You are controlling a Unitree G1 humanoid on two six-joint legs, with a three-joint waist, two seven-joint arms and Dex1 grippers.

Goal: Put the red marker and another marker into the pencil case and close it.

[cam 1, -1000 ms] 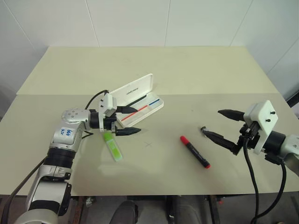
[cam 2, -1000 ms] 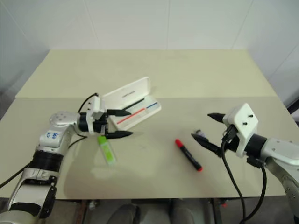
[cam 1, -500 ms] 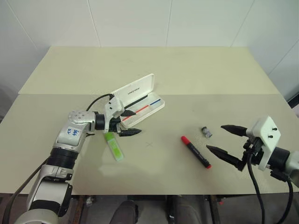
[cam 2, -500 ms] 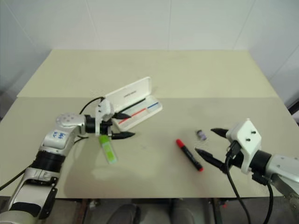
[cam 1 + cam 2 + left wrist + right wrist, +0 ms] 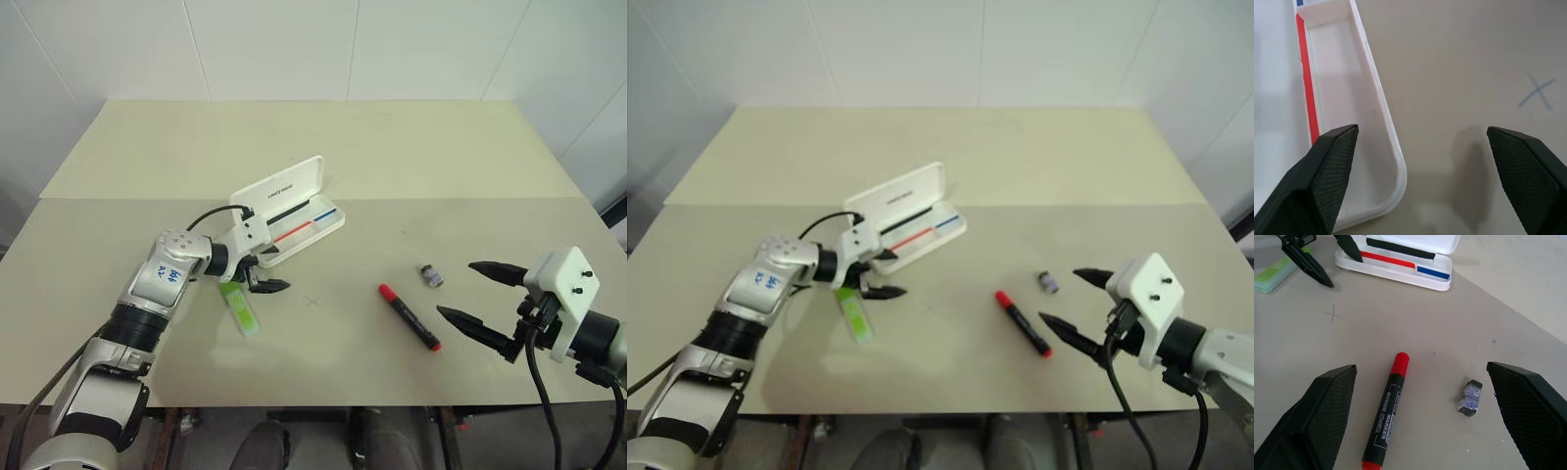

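The red marker (image 5: pixel 409 316) lies on the table right of centre, red cap pointing away from me. The other marker, a light green highlighter (image 5: pixel 238 307), lies flat at the left. The white pencil case (image 5: pixel 282 189) stands open behind it, lid tipped back, red, black and blue lines inside. My left gripper (image 5: pixel 270 269) is open and tilted down over the case's near end, just right of the highlighter's far tip, with nothing between its fingers. The left wrist view looks onto the tray's corner (image 5: pixel 1396 161). My right gripper (image 5: pixel 457 288) is open and empty, hovering right of the red marker (image 5: pixel 1385 415).
A small grey cylinder (image 5: pixel 429 276) lies between the red marker and my right gripper's far finger. A faint blue cross (image 5: pixel 313 302) marks the table's middle. The table's near edge runs close under both arms; white walls stand behind.
My left gripper has dipped and tilted down toward the case's near end. My right gripper has drawn back to the right, uncovering the small grey cylinder.
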